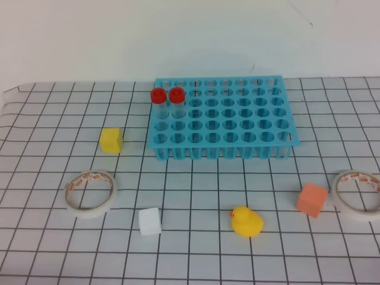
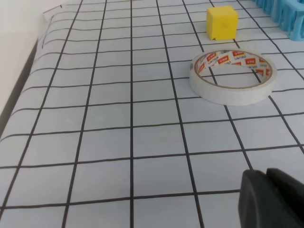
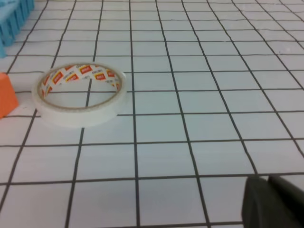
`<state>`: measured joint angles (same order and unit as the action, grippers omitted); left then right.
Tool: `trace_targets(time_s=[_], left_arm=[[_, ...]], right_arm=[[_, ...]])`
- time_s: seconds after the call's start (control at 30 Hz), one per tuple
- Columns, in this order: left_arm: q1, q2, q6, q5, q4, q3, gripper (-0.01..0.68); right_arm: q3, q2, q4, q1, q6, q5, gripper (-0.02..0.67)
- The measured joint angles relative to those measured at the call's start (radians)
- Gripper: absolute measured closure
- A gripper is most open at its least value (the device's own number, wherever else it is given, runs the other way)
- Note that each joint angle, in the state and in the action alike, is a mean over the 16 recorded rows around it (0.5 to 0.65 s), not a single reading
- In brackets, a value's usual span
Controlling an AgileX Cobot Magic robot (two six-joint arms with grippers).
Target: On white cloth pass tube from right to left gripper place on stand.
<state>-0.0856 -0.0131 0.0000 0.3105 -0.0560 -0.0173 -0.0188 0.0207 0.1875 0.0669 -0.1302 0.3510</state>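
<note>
Already both tubes (image 1: 167, 102) stand upright in the rack (image 1: 237, 116), far from both closed, empty grippers (image 2: 270, 199).

You have bright, even, diffuse light in all three views. Shadows are soft and short, lying close under the stand (image 1: 222, 113) and the tape rolls. The white cloth (image 1: 196, 249) shows no hard glare. In both wrist views the dark shape at the lower right is blurred; the far grid lines soften slightly.
</note>
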Motion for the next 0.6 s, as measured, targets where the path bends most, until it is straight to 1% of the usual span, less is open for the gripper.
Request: trace_targets(time_s=[0.6], left_arm=[[0.0, 0.0, 0.0, 0.0, 0.0, 0.0, 0.673]], right_arm=[[0.0, 0.0, 0.022, -0.005, -0.015, 0.003, 0.65]])
